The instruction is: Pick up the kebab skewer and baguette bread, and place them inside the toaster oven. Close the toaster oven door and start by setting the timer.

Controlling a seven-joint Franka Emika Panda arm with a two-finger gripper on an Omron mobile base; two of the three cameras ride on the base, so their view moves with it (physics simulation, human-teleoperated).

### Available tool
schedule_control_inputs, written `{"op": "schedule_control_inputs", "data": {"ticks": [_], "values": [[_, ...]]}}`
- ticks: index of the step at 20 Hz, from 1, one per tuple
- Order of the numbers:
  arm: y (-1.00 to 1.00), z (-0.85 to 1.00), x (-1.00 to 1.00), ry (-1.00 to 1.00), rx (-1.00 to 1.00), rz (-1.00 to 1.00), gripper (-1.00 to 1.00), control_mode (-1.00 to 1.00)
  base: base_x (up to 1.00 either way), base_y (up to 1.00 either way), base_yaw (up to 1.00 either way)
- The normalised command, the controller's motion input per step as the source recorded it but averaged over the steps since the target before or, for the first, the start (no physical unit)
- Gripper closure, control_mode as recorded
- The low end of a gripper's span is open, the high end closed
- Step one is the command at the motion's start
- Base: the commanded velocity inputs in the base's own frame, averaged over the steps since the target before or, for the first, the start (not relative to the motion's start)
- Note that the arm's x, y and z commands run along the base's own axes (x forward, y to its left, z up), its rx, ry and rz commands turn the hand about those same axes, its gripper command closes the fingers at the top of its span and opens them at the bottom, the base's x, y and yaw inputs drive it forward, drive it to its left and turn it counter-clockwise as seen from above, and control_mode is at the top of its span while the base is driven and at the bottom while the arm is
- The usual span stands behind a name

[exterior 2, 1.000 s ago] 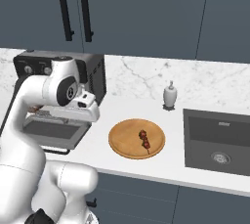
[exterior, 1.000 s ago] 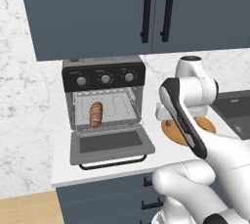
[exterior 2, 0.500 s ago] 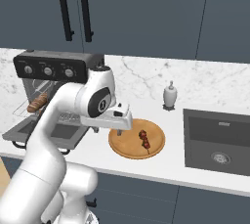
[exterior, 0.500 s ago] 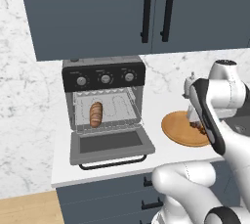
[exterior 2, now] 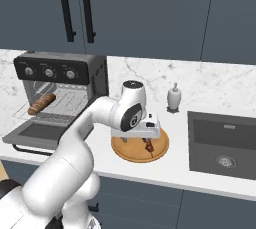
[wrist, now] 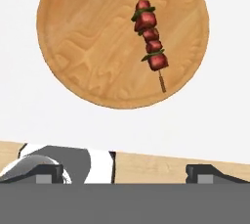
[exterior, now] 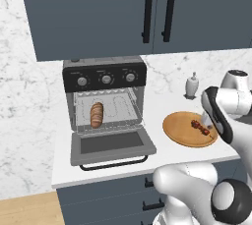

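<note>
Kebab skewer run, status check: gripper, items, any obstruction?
Gripper open, above the round wooden plate. Kebab skewer on plate, untouched. Baguette bread on toaster oven rack, door open. Nothing blocking.

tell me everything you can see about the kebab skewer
The kebab skewer is a thin pale wooden stick threaded with about five dark red chunks and small green bits between them. One bare end of the stick pokes out past the last chunk. It lies flat on the round wooden plate, off-centre toward one edge. Nothing else touches it; the open gripper hangs above, apart from it.
</note>
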Motion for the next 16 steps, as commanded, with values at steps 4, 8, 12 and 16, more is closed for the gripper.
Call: {"op": "schedule_control_inputs", "data": {"ticks": [4, 8, 12, 16], "values": [[-0.28, -0.50, 0.30, 0.00, 0.00, 0.08, -1.00, -1.00, 0.00, 0.00, 0.00], [0.00, -0.41, 0.40, 0.00, 0.00, 0.05, -1.00, -1.00, 0.00, 0.00, 0.00], [0.00, -0.34, 0.29, 0.00, 0.00, 0.03, -1.00, -1.00, 0.00, 0.00, 0.00], [-0.20, -0.41, 0.17, 0.00, 0.00, 0.02, -1.00, -1.00, 0.00, 0.00, 0.00]]}}
